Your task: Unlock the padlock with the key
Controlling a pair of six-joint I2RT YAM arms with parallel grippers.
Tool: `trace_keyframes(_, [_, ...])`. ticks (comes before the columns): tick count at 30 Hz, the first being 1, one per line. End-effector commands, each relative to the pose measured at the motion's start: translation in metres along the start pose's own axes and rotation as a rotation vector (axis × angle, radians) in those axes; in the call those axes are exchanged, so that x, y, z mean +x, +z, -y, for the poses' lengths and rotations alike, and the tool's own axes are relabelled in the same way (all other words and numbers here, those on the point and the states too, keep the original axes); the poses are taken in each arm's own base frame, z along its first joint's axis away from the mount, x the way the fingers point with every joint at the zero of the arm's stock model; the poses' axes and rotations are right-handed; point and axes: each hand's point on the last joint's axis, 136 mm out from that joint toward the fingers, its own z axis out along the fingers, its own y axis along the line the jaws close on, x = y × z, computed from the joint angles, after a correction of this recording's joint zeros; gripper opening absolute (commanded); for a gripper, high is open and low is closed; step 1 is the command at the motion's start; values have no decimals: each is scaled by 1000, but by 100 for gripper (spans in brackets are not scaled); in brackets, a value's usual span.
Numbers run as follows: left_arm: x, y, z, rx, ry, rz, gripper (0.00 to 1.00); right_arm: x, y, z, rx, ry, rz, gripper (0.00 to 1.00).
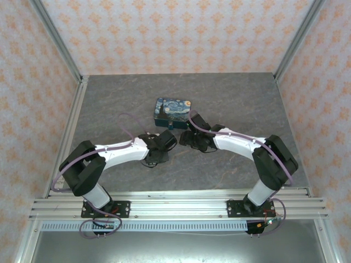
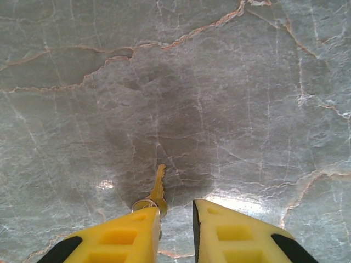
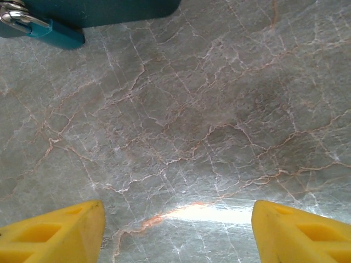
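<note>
**A:** Eyes on the key — what have we got?

**B:** Small and brass-coloured, lying flat on the grey marbled table. The toothed blade points away and the round head is nearest the left wrist camera.

**A:** And the padlock?

**B:** Tiny, teal-blue, hanging from the latch on the front of the box. There's a silvery shackle at one end, right up against the dark teal box. Locked or not, can't tell.

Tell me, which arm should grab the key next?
Left. The key lies on the table right at the left gripper's fingertips. The right gripper hangs open near the padlock instead.
</note>
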Motion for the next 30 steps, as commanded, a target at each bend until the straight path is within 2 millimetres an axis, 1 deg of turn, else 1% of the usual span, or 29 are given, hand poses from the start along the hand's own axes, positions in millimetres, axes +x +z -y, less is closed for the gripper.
trace_keyframes(1, [-3, 0, -3, -19, -18, 30, 23, -8, -10, -1, -5, -18, 51, 71])
trace_keyframes(9, [2, 4, -12, -47, -19, 19, 23, -10, -9, -4, -12, -15, 52, 71])
trace_keyframes(13, [2, 2, -14, -50, -19, 28, 24, -9, -9, -1, -4, -15, 54, 71])
trace_keyframes(18, [-4, -8, -18, -56, -21, 54, 33, -9, -8, -1, -5, -15, 50, 71])
trace_keyframes(21, [-6, -14, -22, -65, -34, 69, 36, -9, -8, -2, -6, -15, 49, 71])
trace_keyframes(24, [-4, -15, -27, -72, -58, 69, 35, -8, -8, -2, -6, -14, 48, 71])
trace_keyframes(27, [1, -11, -28, -53, -87, 59, 31, -9, -8, -3, -12, -15, 47, 71])
trace_keyframes(30, [5, -6, -26, -35, -108, 48, 29, -7, -7, -3, -14, -17, 37, 71])
